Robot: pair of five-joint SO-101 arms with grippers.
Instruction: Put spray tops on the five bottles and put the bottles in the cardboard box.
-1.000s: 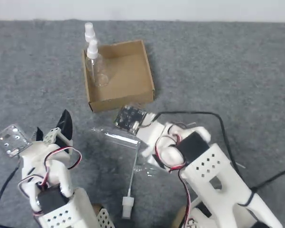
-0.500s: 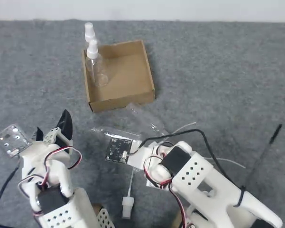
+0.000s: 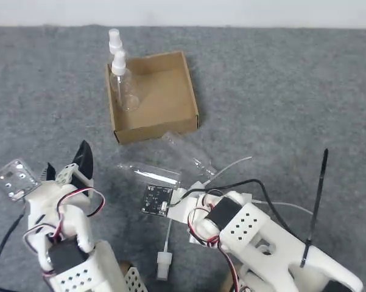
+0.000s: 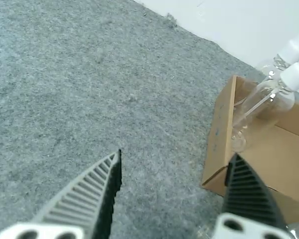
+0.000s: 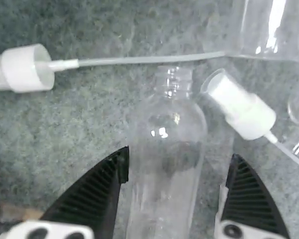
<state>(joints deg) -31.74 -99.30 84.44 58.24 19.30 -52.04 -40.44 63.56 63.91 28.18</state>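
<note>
An uncapped clear bottle (image 5: 166, 134) lies on the grey carpet between the fingers of my right gripper (image 5: 176, 159), which is open, one jaw on each side of it. Beside the bottle lie a white spray top (image 5: 239, 107) and a second spray top (image 5: 20, 67) with a long tube. The cardboard box (image 3: 161, 100) stands at the back, with two topped bottles (image 3: 123, 85) at its left wall. My left gripper (image 3: 67, 167) stays open at the front left, facing the box (image 4: 224, 149) and the bottles (image 4: 268, 94).
A clear plastic bottle (image 3: 149, 173) lies in front of the box. Another clear bottle (image 3: 189, 152) and loose tubes (image 3: 231, 164) lie near my right arm. A spray top with tube (image 3: 164, 258) rests by the front edge. Open carpet spreads to the right.
My right arm has drawn back from the box's front wall toward the near edge and now sits low over the loose bottle. My left arm has not moved.
</note>
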